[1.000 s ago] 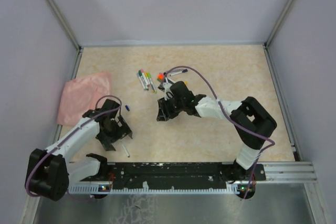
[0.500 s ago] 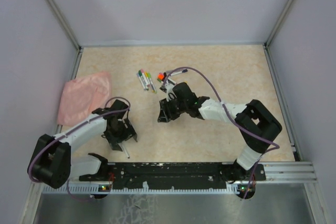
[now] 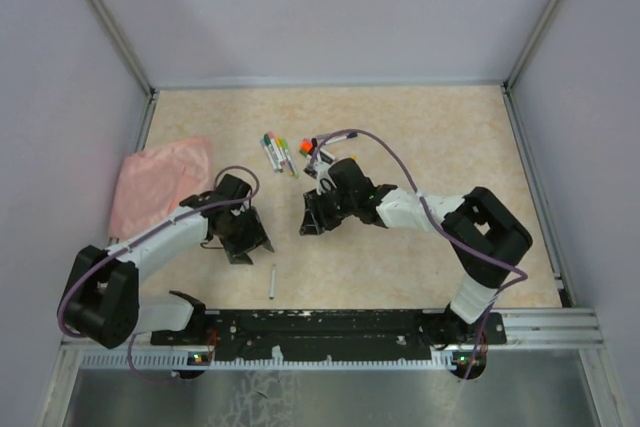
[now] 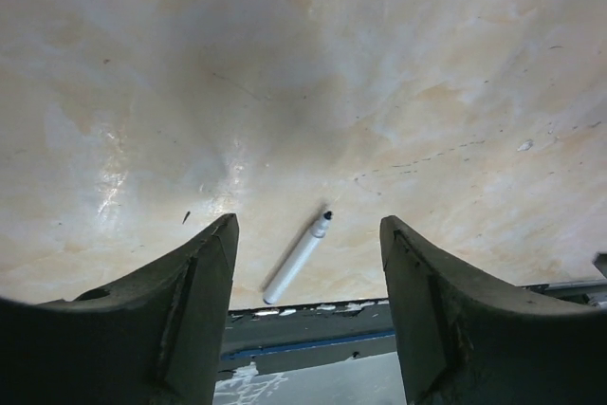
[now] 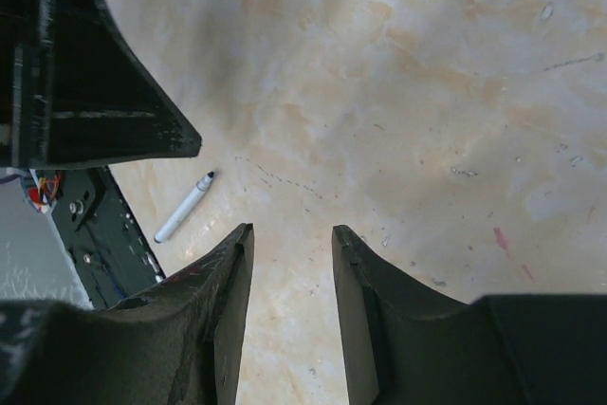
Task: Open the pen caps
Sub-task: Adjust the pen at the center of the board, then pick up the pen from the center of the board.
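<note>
A slim white pen (image 3: 272,282) lies alone on the table near the front rail, its small black tip bare (image 4: 325,218). It also shows as the same pen (image 5: 183,208) in the right wrist view. My left gripper (image 3: 246,238) hovers just beyond it, open, with nothing between its fingers (image 4: 308,225). My right gripper (image 3: 312,219) hangs close to the right of the left one, open and empty (image 5: 292,231). A cluster of pens (image 3: 278,153) with coloured pen caps (image 3: 270,136) lies farther back, and an orange-ended one (image 3: 306,146) beside it.
A crumpled pink cloth (image 3: 160,182) lies at the left edge of the table. The black front rail (image 3: 330,325) runs along the near edge, just in front of the lone pen. One dark left finger (image 5: 85,64) fills the right wrist view's top left corner.
My left gripper has swung up and to the right, toward the right gripper, and its jaws have narrowed. The lone pen now lies a little farther right. The right gripper has barely moved.
</note>
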Controlling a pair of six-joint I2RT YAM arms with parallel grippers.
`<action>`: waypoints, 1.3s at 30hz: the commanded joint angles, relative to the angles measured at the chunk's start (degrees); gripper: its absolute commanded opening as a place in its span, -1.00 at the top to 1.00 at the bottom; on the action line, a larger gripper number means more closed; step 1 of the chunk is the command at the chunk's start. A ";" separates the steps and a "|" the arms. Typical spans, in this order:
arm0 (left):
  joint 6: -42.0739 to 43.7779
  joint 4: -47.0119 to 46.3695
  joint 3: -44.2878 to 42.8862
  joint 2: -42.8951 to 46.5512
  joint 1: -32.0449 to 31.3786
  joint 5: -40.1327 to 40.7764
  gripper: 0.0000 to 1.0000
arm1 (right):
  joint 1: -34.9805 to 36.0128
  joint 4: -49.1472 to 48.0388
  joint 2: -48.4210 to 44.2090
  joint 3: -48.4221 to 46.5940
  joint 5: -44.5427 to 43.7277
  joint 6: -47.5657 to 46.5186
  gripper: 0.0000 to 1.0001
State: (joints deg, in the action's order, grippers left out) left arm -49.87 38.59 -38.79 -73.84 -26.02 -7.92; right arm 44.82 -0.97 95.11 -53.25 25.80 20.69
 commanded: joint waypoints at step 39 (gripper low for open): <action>15.97 0.51 -4.66 11.19 -0.26 5.07 -0.17 | 7.16 18.89 1.17 -0.53 -1.46 -12.49 1.00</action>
State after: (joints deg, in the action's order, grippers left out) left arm -34.46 41.52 -40.75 -65.23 -26.02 -5.98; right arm 51.64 16.58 99.18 -52.21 28.16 9.56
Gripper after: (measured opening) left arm 0.560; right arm 0.003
